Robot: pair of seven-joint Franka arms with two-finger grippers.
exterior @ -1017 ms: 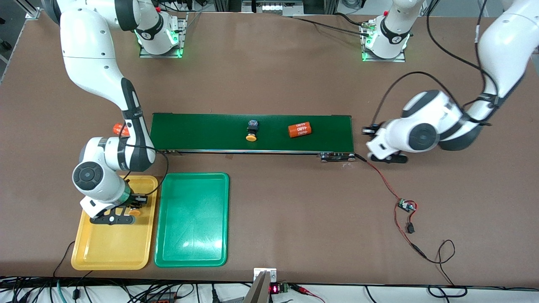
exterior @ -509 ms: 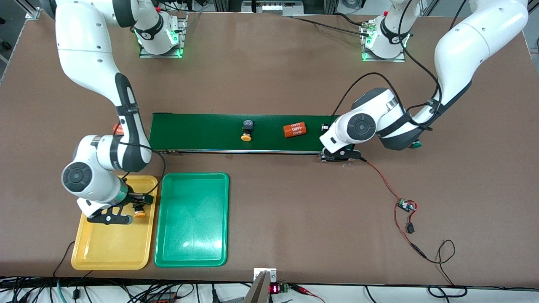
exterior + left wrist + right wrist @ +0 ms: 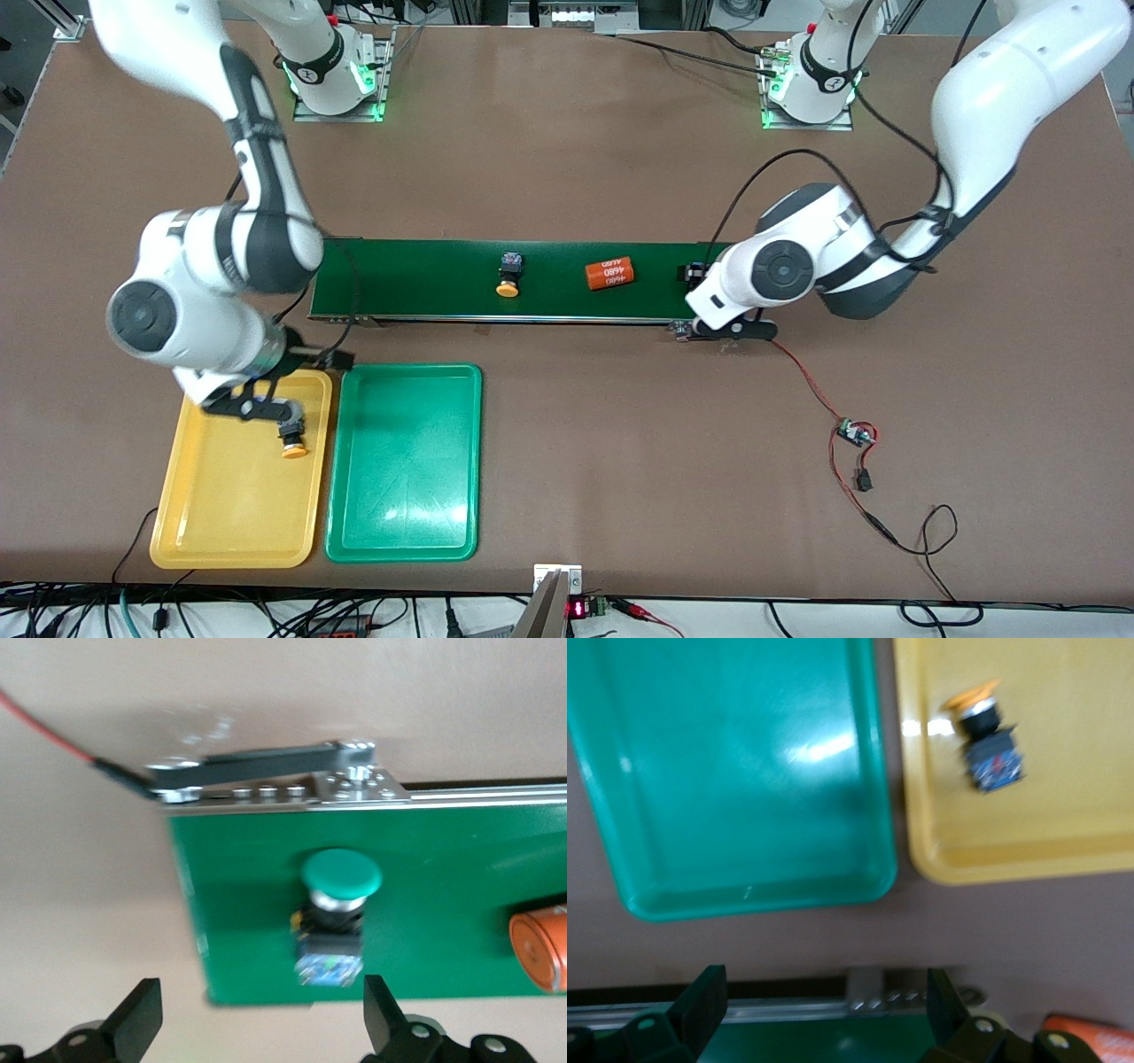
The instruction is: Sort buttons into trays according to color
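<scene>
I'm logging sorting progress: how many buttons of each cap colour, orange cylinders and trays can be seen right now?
Yellow-capped buttons: 2
Green-capped button: 1
Orange cylinders: 2
Trays, yellow tray and green tray: 2
Total: 7

Robotics lab: bolted arm bases (image 3: 335, 84), brown bench (image 3: 576, 177), small conveyor belt (image 3: 425, 279), loose wiring (image 3: 850, 461).

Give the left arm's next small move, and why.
Probably lift the left gripper away from the green button it has just let go of: it lies on the belt directly below, between the open jaws. The right gripper, open, hangs over the yellow tray.
</scene>
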